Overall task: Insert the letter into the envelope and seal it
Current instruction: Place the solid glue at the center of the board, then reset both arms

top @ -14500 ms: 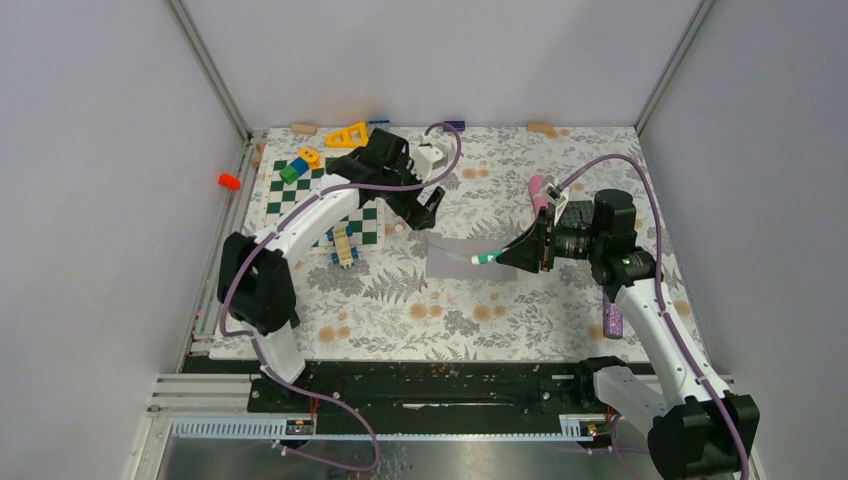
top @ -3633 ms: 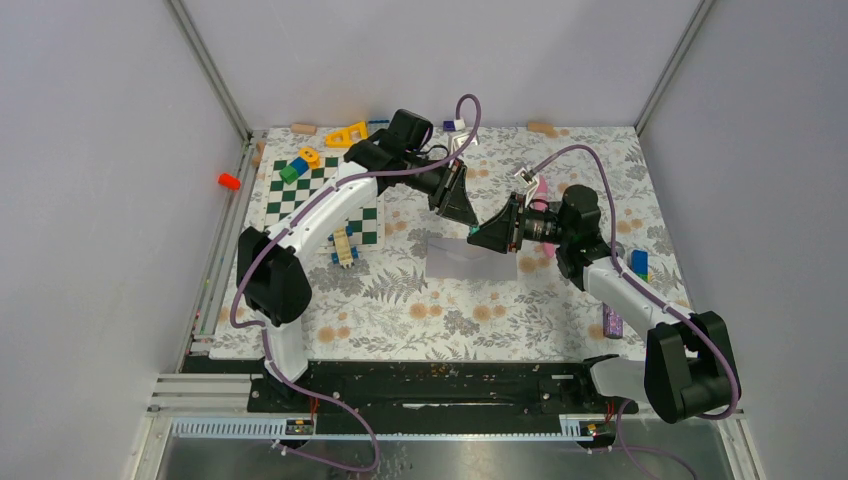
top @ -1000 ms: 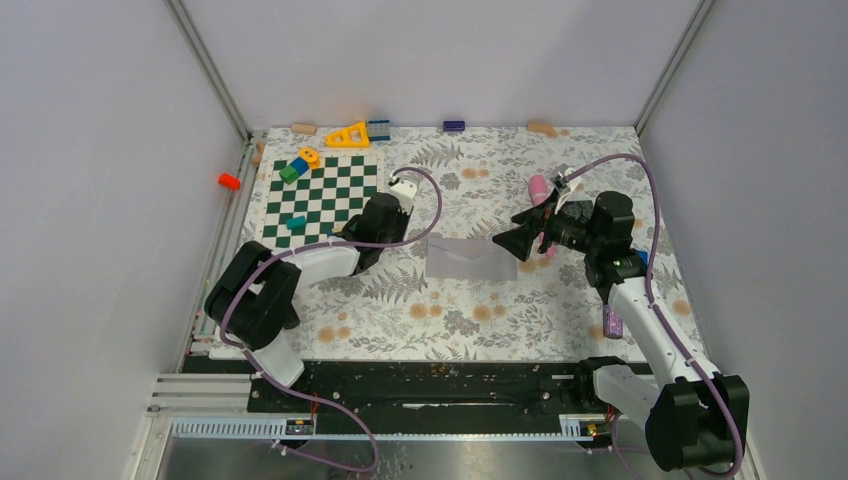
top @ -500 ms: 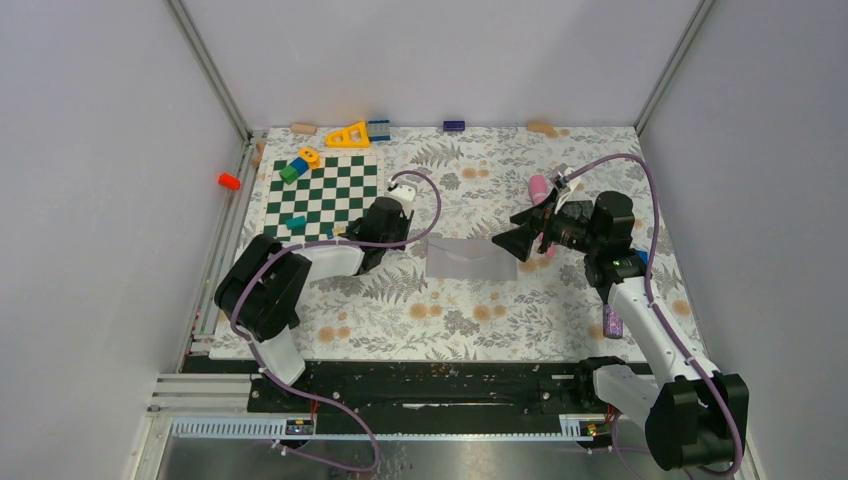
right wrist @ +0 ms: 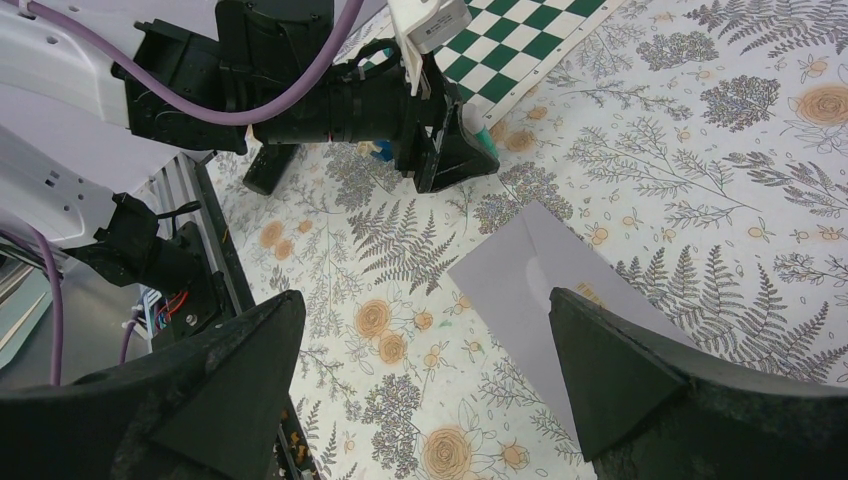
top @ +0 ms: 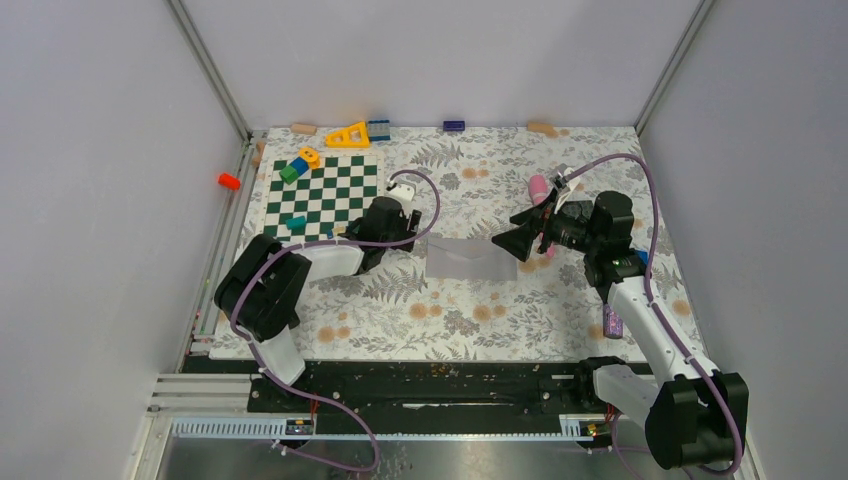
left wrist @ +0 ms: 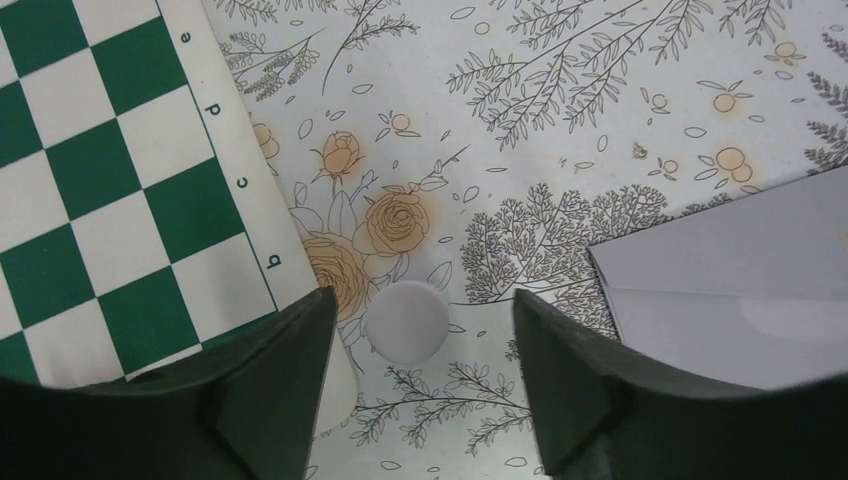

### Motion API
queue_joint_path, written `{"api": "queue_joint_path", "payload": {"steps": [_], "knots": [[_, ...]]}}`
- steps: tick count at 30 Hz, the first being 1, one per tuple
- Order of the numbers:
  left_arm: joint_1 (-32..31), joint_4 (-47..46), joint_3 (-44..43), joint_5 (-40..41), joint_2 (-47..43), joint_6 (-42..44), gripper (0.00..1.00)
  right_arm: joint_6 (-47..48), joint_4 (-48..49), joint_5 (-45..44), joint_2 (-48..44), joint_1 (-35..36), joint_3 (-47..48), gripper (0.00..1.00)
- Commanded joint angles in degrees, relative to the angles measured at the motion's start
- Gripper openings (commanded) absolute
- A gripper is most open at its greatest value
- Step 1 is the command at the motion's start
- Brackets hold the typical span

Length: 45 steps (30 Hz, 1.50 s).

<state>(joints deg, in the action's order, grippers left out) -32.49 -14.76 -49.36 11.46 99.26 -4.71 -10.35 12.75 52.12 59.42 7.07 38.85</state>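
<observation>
The envelope (top: 468, 258) lies flat on the floral mat, pale grey-lavender, with its flap down; it also shows in the left wrist view (left wrist: 720, 290) and the right wrist view (right wrist: 540, 280). The letter is not in view. My left gripper (top: 410, 238) rests low just left of the envelope, jaws apart (left wrist: 425, 295). A small white cylinder (left wrist: 403, 320) lies on the mat between them, its body apart from both fingers and nearer the left one. My right gripper (top: 500, 243) stands open (right wrist: 428, 300) over the envelope's right end, holding nothing.
A green-and-white chessboard (top: 320, 195) lies at the back left with a teal piece (top: 296, 222) and coloured blocks (top: 298, 165) on it. A yellow triangle (top: 350, 135) sits along the back edge. A pink object (top: 538, 188) and a purple marker (top: 612, 322) are by the right arm.
My left arm has shifted a little toward the envelope and its jaws have drawn closer together. The right arm has moved a little and its jaws have opened; the envelope has not moved.
</observation>
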Motion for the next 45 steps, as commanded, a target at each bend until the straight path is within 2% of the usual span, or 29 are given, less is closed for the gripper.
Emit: {"api": "queue_joint_path", "payload": {"steps": [1,5,6,17,22,27,29,33,34,39,45], "knots": [[0.3,-2.5,-0.3,1.1,-1.5,-1.0,0.73,-0.2,2.4,1.2,0.2,-0.4,0.2,1.00],[0.4,-1.1,0.0,1.6,-3.3,-0.9,0.97,0.8,1.0,0.6,0.1,-0.3,0.7,1.00],[0.5,-0.5,0.2,1.4,-4.4,-0.6,0.98,1.5,0.1,0.3,-0.1,-0.4,1.0,1.00],[1.7,8.1,4.0,-9.3,-21.6,7.8,0.99,14.4,-18.6,-7.4,-6.5,-0.9,8.0,1.00],[1.8,16.5,2.2,-13.4,-28.9,12.4,0.99,19.6,-30.4,-12.9,-12.4,-0.9,10.6,1.00],[3.2,27.2,-3.9,-15.2,-33.6,12.8,0.99,16.4,-38.0,-25.1,-18.4,-0.9,12.2,1.00],[5.0,32.2,-6.9,-13.6,-34.5,11.5,0.99,15.9,-40.5,-29.5,-20.8,-0.9,13.4,1.00],[10.9,43.6,-13.0,-21.5,-35.9,11.9,0.99,15.4,-43.2,-37.9,-25.7,-0.8,16.1,1.00],[11.5,46.0,-14.5,-21.1,-36.4,12.1,0.99,15.4,-43.9,-39.1,-26.8,-0.8,16.7,1.00],[12.7,51.6,-16.9,-15.1,-43.6,11.9,0.99,15.5,-48.3,-39.0,-32.2,-0.8,20.7,1.00],[13.6,52.4,-12.6,-17.1,-60.6,13.9,0.99,16.5,-53.0,-38.2,-37.5,-0.8,23.8,1.00]]}}
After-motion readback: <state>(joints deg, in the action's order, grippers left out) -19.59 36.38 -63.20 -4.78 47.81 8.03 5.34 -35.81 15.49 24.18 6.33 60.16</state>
